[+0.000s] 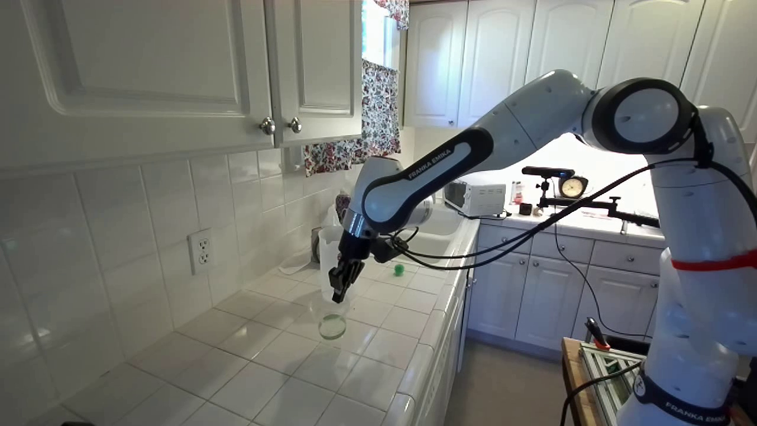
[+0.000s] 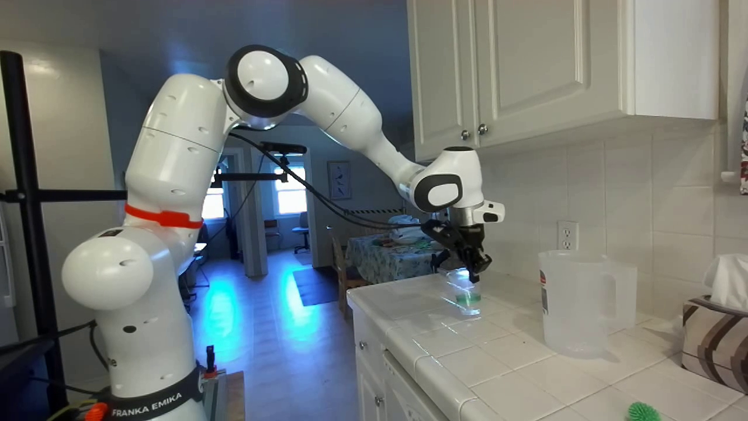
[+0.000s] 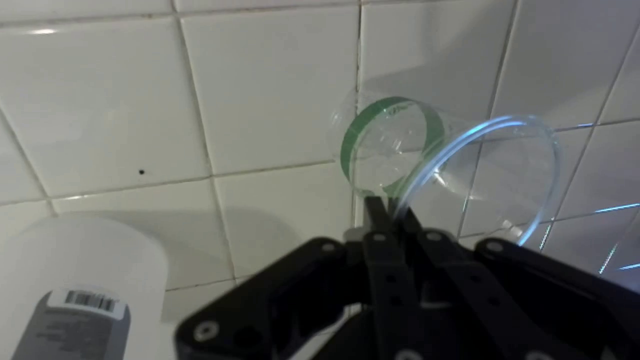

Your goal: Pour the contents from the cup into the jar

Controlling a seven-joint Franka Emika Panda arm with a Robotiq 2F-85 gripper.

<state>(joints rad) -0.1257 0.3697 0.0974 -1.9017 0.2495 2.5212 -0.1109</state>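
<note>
Grab looks done imo, my black gripper (image 3: 392,209) pinching the clear, round, green-banded cup (image 3: 445,167) by its rim, and next I'd set it down on the counter and let go, with the whitish translucent jar (image 2: 575,305) off to my jaws' side.

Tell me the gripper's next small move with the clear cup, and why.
Probably lower the green-banded clear cup to the counter and open: the gripper looks shut on its rim, and the translucent pitcher stands taller in both exterior views, but the cup looks empty, so it likely needs setting down.
</note>
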